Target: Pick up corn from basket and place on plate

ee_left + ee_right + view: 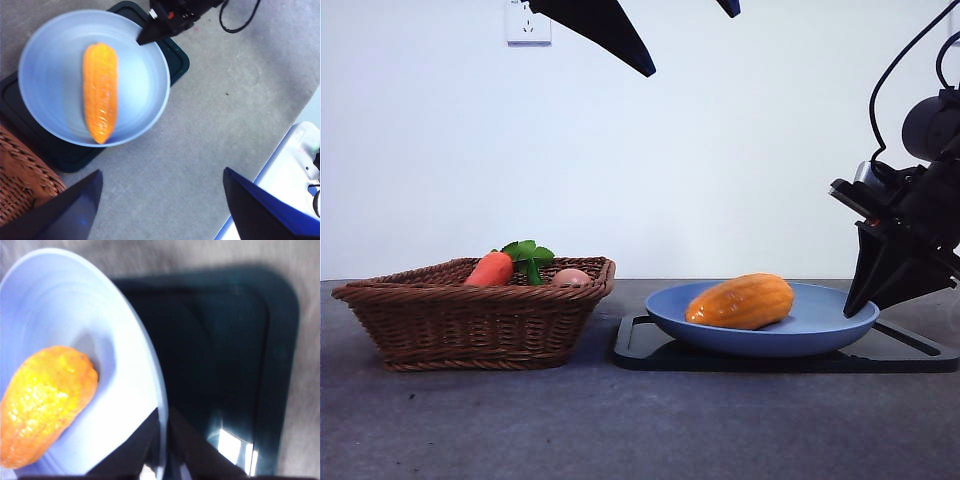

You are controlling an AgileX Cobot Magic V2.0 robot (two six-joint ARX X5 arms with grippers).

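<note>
The yellow-orange corn [740,301] [100,92] [45,410] lies on its side in the light-blue plate [820,325] [45,60] [75,300]. My right gripper [865,300] [164,440] is low at the plate's right side, shut on its rim with one jaw inside and one outside; the left wrist view shows it too [150,35]. High above the table, my left gripper [691,43] [161,175] stands open and holds nothing. The brown wicker basket [470,320] [20,175] sits to the left of the plate.
The plate rests on a flat black tray [650,355] [177,55] [225,365]. A carrot with green leaves [492,270] and a small tan egg [570,277] lie in the basket. A white box [300,160] stands at the grey table's edge.
</note>
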